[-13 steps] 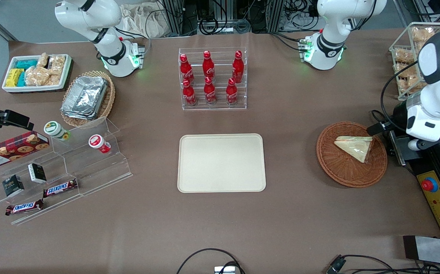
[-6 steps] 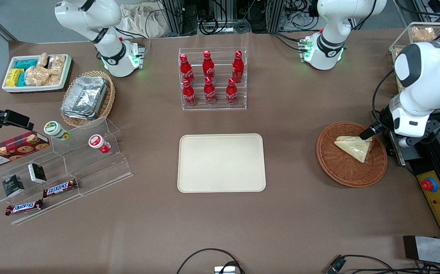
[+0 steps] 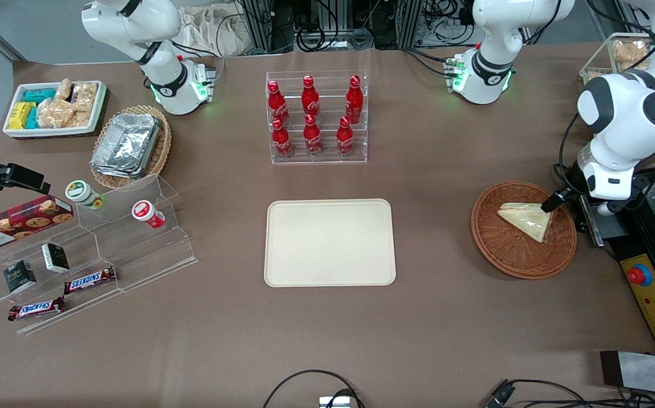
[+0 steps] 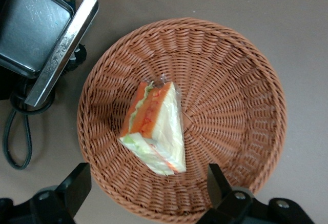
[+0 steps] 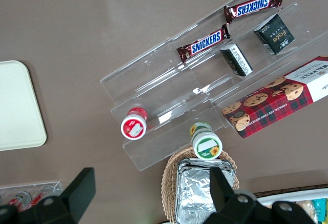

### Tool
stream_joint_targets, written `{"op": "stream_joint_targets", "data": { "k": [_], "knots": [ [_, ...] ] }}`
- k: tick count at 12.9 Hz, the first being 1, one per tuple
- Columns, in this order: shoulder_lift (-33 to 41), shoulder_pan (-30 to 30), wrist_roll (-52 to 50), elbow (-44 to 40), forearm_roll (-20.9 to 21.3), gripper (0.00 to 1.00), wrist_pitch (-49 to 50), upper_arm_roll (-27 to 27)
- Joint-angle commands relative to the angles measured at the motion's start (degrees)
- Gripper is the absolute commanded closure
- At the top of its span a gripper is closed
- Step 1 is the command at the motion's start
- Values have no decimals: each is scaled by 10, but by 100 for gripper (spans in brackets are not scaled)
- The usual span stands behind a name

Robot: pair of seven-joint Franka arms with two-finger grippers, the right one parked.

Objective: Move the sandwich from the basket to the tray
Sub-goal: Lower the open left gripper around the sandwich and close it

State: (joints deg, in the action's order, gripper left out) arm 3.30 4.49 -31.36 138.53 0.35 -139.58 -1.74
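Observation:
The sandwich (image 3: pixel 526 218) (image 4: pixel 154 129), a wrapped white-bread wedge with orange and green filling, lies in the round reddish-brown wicker basket (image 3: pixel 509 255) (image 4: pixel 230 80) at the working arm's end of the table. My gripper (image 3: pixel 557 199) (image 4: pixel 147 188) hangs above the basket's rim, beside the sandwich's broad end. It is open wide with nothing between its fingers; they are well above the rim without touching the sandwich. The cream tray (image 3: pixel 330 242) (image 5: pixel 18 106) lies bare at the table's middle.
A metal bracket (image 3: pixel 594 221) (image 4: pixel 61 55) and a control box with a red button (image 3: pixel 639 276) stand right beside the basket. A rack of red bottles (image 3: pixel 316 119) stands farther from the camera than the tray. Snack shelves (image 3: pixel 95 249) stand toward the parked arm's end.
The working arm's wrist has dropped down toward the basket, and the gripper has edged slightly in over the basket toward the sandwich. The sandwich has not moved.

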Motion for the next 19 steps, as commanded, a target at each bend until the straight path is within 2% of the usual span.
{"op": "stream_joint_targets", "data": {
  "k": [1, 8, 14, 15, 16, 17, 19],
  "knots": [
    [-2, 8, -13, 33, 12, 0, -53, 3],
    [-71, 16, -12, 53, 11, 0, -170, 3],
    [-106, 17, -12, 53, 10, 0, -209, 3],
    [-109, 16, -13, 53, 9, 4, -211, 3],
    [-112, 16, -16, 53, 6, 12, -217, 3],
    [-116, 16, -25, 52, 6, 25, -220, 3],
    [-116, 15, -29, 52, 6, 58, -220, 3]
  ]
}}
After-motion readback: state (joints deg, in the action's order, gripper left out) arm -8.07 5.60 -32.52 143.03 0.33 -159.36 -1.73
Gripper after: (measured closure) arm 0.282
